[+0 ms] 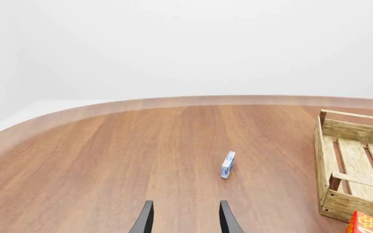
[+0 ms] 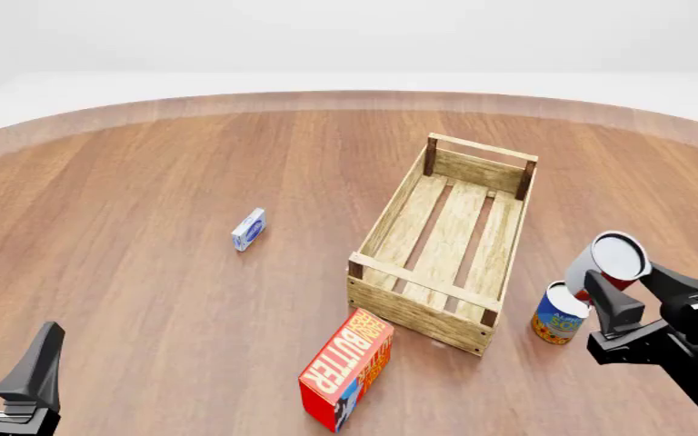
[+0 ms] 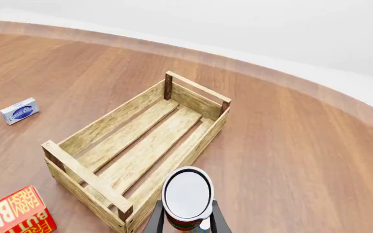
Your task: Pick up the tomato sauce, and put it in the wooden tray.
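Tomato sauce (image 2: 617, 258) is hanging in the right claw (image 2: 611, 292), pinched low on its rigid, slick sides, at the wooden tray's (image 2: 388, 213) four o'clock; left claw (image 2: 4, 363) is gaping empty.

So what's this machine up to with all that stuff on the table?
The right gripper is holding a small can of tomato sauce with a silvery top in the air, just beside the light-wood slatted tray, which has nothing in it yet. The left gripper sits open and idle. A blue-and-yellow can, a red-orange butter box and a small blue-and-white box rest on the wooden table.
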`<action>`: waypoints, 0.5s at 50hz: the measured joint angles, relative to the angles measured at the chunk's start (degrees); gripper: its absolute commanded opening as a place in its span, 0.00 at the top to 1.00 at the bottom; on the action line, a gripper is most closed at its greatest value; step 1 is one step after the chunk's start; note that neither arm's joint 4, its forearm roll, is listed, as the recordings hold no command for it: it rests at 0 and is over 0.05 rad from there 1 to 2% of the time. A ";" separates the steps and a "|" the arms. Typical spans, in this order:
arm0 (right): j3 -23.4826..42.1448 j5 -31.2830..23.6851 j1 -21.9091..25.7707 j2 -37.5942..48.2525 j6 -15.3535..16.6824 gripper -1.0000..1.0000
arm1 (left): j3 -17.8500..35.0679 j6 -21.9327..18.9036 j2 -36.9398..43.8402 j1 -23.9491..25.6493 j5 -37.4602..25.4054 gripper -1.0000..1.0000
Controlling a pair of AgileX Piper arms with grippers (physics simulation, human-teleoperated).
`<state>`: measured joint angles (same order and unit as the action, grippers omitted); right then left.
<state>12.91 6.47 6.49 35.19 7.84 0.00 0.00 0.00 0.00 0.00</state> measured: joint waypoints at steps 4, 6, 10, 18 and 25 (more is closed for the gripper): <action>0.32 0.76 0.17 1.00 0.10 1.00 | 0.00 0.00 0.00 0.00 0.00 0.00; 0.50 1.14 0.26 1.52 0.14 1.00 | 0.00 0.00 0.00 0.00 0.00 0.00; 0.88 2.03 0.44 2.74 0.27 1.00 | 0.00 0.00 0.00 0.00 0.00 0.00; 1.81 3.91 0.95 5.47 0.65 1.00 | 0.00 0.00 0.00 0.00 0.00 0.00; 2.72 5.59 1.47 8.00 1.02 1.00 | 0.00 0.00 0.00 0.00 0.00 0.00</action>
<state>15.63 12.07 7.96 43.19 8.86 0.00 0.00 0.00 0.00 0.00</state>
